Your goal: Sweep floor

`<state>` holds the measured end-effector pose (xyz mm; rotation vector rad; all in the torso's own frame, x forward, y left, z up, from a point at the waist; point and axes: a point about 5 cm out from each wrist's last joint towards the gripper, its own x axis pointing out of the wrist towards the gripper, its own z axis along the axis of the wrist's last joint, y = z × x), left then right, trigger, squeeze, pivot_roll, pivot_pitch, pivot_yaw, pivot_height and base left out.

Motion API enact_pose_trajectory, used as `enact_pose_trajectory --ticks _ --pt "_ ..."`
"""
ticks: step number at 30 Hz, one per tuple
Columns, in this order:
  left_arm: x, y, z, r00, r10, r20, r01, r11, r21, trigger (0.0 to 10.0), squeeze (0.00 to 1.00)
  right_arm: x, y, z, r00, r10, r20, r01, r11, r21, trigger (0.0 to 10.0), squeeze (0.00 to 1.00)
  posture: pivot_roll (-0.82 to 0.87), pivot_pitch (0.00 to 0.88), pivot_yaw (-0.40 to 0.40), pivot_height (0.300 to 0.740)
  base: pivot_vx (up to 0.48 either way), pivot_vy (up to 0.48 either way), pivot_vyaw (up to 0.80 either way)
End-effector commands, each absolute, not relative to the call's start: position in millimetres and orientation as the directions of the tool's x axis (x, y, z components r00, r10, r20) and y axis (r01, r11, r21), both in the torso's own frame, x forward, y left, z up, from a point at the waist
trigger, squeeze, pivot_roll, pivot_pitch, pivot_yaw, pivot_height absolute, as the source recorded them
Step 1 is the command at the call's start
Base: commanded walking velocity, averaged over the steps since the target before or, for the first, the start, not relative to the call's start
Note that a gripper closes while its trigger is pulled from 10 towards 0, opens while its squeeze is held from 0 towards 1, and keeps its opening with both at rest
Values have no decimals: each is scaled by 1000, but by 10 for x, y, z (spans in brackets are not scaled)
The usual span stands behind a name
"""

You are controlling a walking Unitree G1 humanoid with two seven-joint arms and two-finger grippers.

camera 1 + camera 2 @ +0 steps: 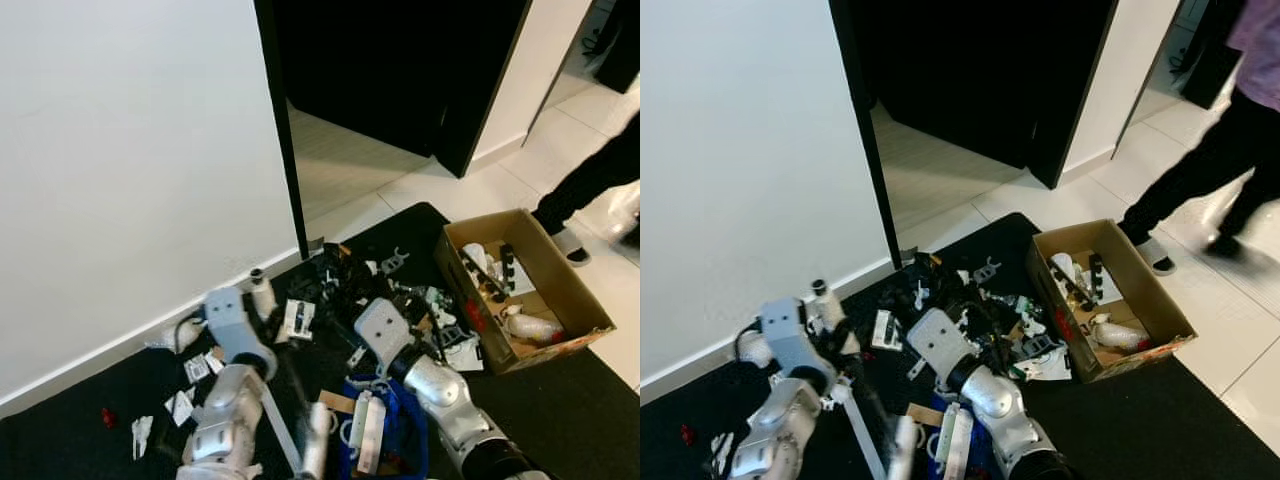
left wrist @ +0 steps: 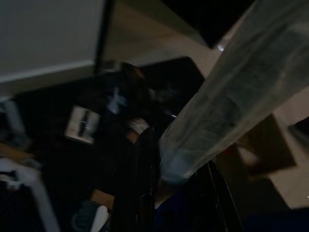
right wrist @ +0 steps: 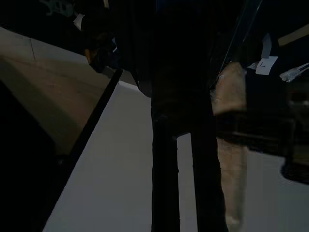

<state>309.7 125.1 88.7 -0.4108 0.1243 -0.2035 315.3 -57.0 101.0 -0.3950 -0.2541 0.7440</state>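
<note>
We note litter (image 1: 385, 285) heaped on the black mat (image 1: 560, 400) between the white wall (image 1: 130, 170) and a cardboard box (image 1: 560, 290). The left gripper (image 2: 176, 193) has its fingers clamped around a pale broom handle (image 2: 241, 92). For the right gripper (image 3: 183, 145), over the litter, we cannot tell the finger state. A person's leg (image 1: 1185, 175) stands beyond the box.

Black mat (image 1: 560, 400) covers the floor beside the white wall; pale tiles (image 1: 500, 185) beyond it. On mat: open cardboard box (image 1: 560, 290), heap of mixed clutter (image 1: 400, 290), white paper scraps (image 1: 180, 405), small red bit (image 1: 107, 416).
</note>
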Motion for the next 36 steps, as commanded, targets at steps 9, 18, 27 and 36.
enact_pose_trajectory --ticks 9,18,27,36 --pt "2971 977 1148 898 -439 33 372 716 -591 10000 0 3122 -572 948 726 682 90 -596 689 -412 10000 0 82 314 65 740 0 0 0" --pt "2949 1555 1643 894 -429 129 444 810 -383 10000 0 3240 -768 1019 785 609 115 -534 759 -372 10000 0 101 312 74 740 0 0 0" --pt "2885 2095 1900 923 -368 110 377 923 -80 10000 0 3259 -854 1004 803 585 112 -517 778 -357 10000 0 112 314 71 740 0 0 0" --pt "2996 2194 1356 975 -221 37 224 962 -157 10000 0 3265 -829 1017 800 588 117 -522 779 -347 10000 0 92 320 56 740 0 0 0"
